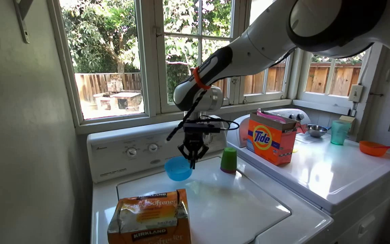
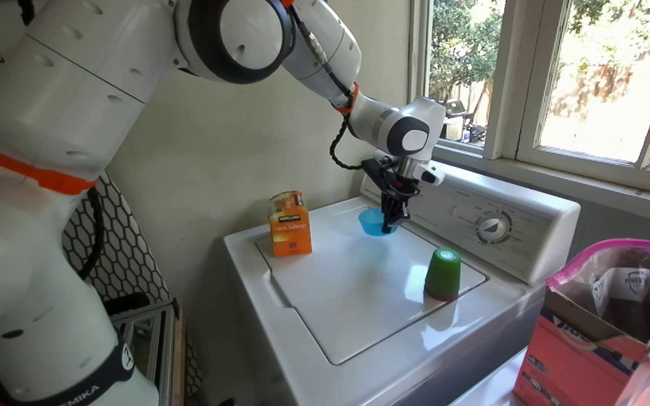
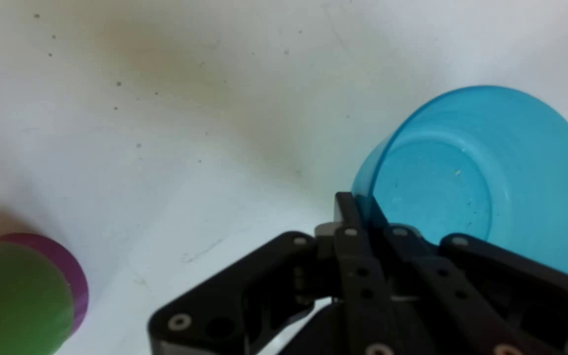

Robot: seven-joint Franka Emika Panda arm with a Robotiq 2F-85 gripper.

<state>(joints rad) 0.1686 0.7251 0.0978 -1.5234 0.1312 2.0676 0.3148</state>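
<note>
Item, in hand: one blue bowl (image 1: 177, 170), translucent, upright, at the rear of a white washer (image 1: 235, 206), near the control panel (image 1: 139, 162). A few small specks show inside it. Material, by my reading: thin plastic. Handling, by my estimate: light, fairly stiff with a little give in the wall, smooth enough to slip under a loose pinch, not readily broken. Recommended hold: the rim (image 3: 390, 140), one jaw within and one without, firm but not crushing; taken at a single edge, the far side would tend to sag or swing. State of my jaws: pointing down, pressed together with the bowl's wall pinched between their tips. Location relative to them: nearly all of the bowl lies off to one side, my grip being on the edge that faces the green cup. Whether its base touches the washer, I cannot tell. Neighbouring items: one green cup (image 1: 228, 160), upside down, purple showing at its foot, on the washer, apart from bowl and jaws; one Kirkland box (image 2: 291, 225), marked fabric softener, also on the washer, well apart, on the side towards the wall; one Tide box (image 1: 270, 139), on the adjoining machine (image 1: 354, 169), beyond the cup.
</note>
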